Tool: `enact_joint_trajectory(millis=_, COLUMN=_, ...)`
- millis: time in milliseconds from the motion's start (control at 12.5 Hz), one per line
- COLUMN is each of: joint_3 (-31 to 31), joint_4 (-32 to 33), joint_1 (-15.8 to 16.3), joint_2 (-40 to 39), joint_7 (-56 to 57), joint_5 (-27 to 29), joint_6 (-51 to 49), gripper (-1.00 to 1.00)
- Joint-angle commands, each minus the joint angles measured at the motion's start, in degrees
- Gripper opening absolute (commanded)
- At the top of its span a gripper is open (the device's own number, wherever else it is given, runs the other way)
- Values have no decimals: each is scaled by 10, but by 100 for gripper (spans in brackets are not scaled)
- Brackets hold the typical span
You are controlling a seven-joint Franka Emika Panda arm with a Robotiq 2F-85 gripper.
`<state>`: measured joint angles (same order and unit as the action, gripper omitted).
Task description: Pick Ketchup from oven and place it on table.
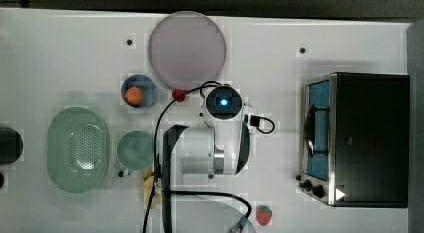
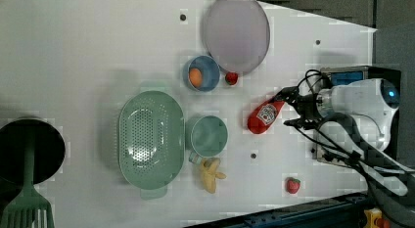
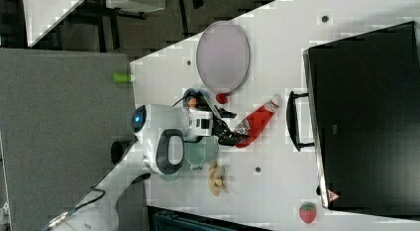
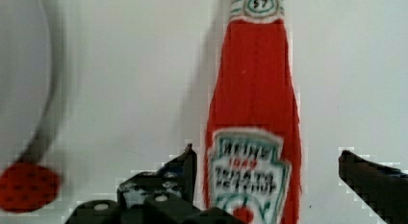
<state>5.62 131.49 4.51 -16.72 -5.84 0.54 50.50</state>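
Note:
The ketchup point(image 4: 252, 128), a red bottle with a white-and-red label, lies flat on the white table point(image 1: 65, 58). Its cap end points toward the oven point(image 1: 370, 138). It also shows in the left view point(image 2: 264, 116) and the right view point(image 3: 255, 123). My gripper point(image 4: 267, 161) is open just above the bottle's label end, one dark finger point(image 4: 185, 171) on each side and neither touching it. The gripper point(image 2: 288, 109) hangs between the plate and the oven, and the right view point(image 3: 236, 126) shows it too. The oven point(image 3: 366, 117) stands with its glass door shut. In the top view the arm covers the bottle.
A purple plate point(image 1: 186, 49), a blue bowl point(image 1: 139, 91) holding an orange, and a small red ball point(image 1: 178, 95) lie behind the arm. A green colander point(image 1: 77, 149), green cup point(image 1: 135, 150), banana point(image 2: 211, 174) and strawberry point(image 1: 264, 214) are nearby. A dark pot point(image 2: 29, 149) sits at the table edge.

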Motion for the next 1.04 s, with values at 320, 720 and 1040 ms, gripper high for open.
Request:
enact_joint_trajectory(millis=320, joint_3=-5, joint_4=-132, joint_1=-2, joint_2=147, joint_7=-35, joint_5=2, joint_6=-137, gripper=100)
enact_joint_trajectory(millis=720, joint_3=-4, joint_4=-283, joint_1=-2, joint_2=192, joint_7=-35, joint_5=0, joint_6=-413, gripper=100)
enact_joint_trajectory(millis=1040, joint_3=-2, joint_4=-364, joint_1=-3, joint_2=202, joint_7=-34, joint_5=-2, joint_6=-508, gripper=100)
